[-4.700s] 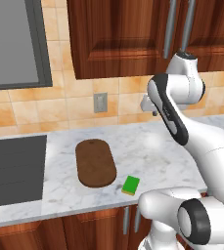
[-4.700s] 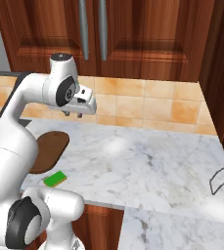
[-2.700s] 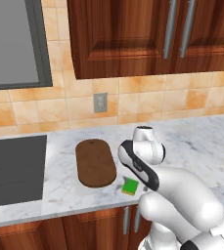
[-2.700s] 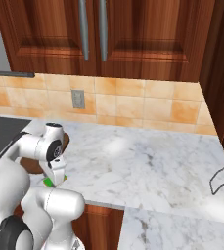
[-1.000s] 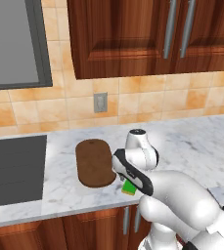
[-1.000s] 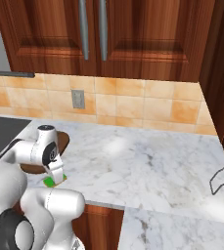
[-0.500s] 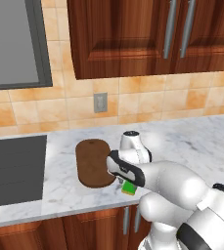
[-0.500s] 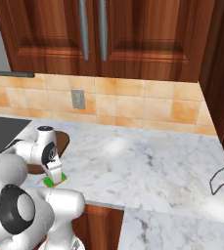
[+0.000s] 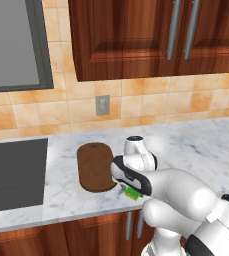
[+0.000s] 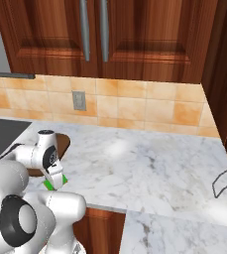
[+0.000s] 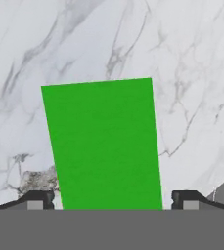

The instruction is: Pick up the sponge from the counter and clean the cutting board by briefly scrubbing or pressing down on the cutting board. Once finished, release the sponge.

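The green sponge [image 11: 103, 146] lies flat on the marble counter [image 9: 196, 150], just right of the front end of the dark brown cutting board [image 9: 96, 167]. In the left base view only a green sliver of the sponge [image 9: 132, 193] shows under my wrist. My gripper [image 11: 111, 202] is down over the sponge and open, one fingertip [image 11: 35, 200] on each side with a narrow gap to the sponge's edges. From the right base side, the sponge [image 10: 49, 184] peeks out below the hand [image 10: 55, 179], and the board [image 10: 63, 143] is partly hidden behind my arm.
A dark grey cooktop panel [image 9: 13, 172] sits left of the board. A wall outlet [image 9: 103, 105] is on the tiled backsplash under dark wood cabinets. The counter's front edge runs close below the sponge. Marble stretches open to the right [image 10: 149, 168].
Over the earlier frames the arm came down from high above the counter to the sponge. In the last second the hand sank a little lower over it; sponge and board have not moved.
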You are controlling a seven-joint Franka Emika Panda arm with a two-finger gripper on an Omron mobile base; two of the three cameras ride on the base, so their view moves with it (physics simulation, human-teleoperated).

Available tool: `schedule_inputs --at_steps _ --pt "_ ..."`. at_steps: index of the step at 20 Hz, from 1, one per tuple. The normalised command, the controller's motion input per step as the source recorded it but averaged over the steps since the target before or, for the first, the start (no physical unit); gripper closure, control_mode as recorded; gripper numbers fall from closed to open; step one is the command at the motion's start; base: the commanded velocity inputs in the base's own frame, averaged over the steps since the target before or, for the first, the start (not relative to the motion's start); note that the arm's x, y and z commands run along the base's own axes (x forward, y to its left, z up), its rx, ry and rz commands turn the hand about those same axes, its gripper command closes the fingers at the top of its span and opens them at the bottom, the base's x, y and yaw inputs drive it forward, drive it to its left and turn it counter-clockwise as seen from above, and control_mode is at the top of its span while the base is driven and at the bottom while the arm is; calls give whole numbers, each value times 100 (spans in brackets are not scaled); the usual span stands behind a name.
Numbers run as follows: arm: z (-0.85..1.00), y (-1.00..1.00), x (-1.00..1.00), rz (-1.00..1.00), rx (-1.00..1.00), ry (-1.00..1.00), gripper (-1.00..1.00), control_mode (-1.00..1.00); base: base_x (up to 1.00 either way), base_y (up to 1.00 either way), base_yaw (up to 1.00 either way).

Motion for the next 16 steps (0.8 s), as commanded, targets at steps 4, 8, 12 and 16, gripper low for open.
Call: schedule_inputs --at_steps 4,8,12,16 --pt "-44 -21 -27 0 0 -1 100 -100 0 0 0" --pt "-44 -25 -33 0 0 -3 100 -100 0 0 0" --pt "-11 -26 -49 0 3 -15 100 -100 0 0 0" --pt "55 -17 -38 -1 1 -19 100 -100 0 0 0"
